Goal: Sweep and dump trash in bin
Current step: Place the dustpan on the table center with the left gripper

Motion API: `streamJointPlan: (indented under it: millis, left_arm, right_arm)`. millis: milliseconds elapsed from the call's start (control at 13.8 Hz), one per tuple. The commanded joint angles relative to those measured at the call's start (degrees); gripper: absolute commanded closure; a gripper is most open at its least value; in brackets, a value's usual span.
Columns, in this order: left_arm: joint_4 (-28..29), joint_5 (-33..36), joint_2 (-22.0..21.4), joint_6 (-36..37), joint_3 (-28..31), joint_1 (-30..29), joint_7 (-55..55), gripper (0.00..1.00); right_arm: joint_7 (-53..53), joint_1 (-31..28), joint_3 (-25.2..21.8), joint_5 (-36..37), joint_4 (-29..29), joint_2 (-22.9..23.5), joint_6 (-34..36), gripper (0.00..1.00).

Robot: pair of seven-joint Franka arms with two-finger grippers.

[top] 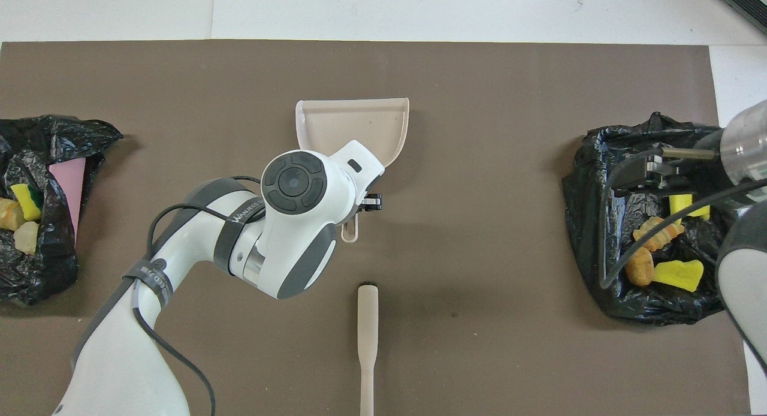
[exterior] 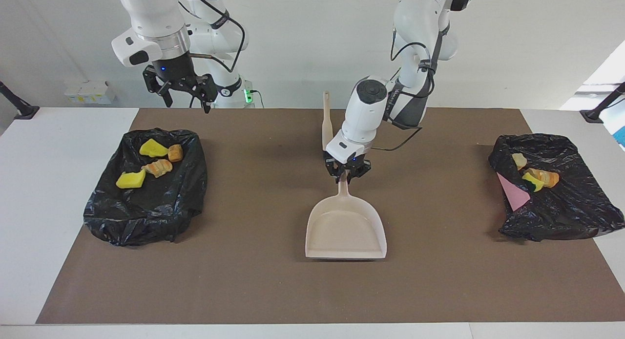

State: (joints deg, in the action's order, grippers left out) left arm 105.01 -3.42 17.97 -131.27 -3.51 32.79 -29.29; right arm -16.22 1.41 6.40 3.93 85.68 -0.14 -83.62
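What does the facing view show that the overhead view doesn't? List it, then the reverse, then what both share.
Only facing: the whole of the black bag at the left arm's end.
Only overhead: the brush uncovered; the left arm covers part of it in the facing view.
Both: the left gripper shut on the dustpan handle, the open right gripper raised above the bin bag at the right arm's end, the dustpan mid-table, both black bags, the trash in them, and the pink sheet in the other bag.

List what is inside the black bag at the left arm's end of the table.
In the black bag lie three scraps: a pale yellow piece, an orange-brown lump and a green-and-yellow sponge wedge, beside a pink sheet. Anything under its folds is hidden.
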Motion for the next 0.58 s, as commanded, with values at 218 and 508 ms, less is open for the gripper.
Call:
streamJointPlan:
  millis: [218, 508]
  left_arm:
    - [-0.9, -1.1, 2.2, -1.5, 1.3, 1.9, -5.9, 0.00]
    - [-1.4, -0.9, -1.2, 0.7, 2.0, -1.1, -5.3, 0.00]
  right_arm:
    - [3.2, 1.0, -3.4, -4.5, 1.2, -1.2, 0.8, 0.00]
    - [3.3, 1.2, -4.0, -4.2, 1.9, -2.1, 1.9, 0.00]
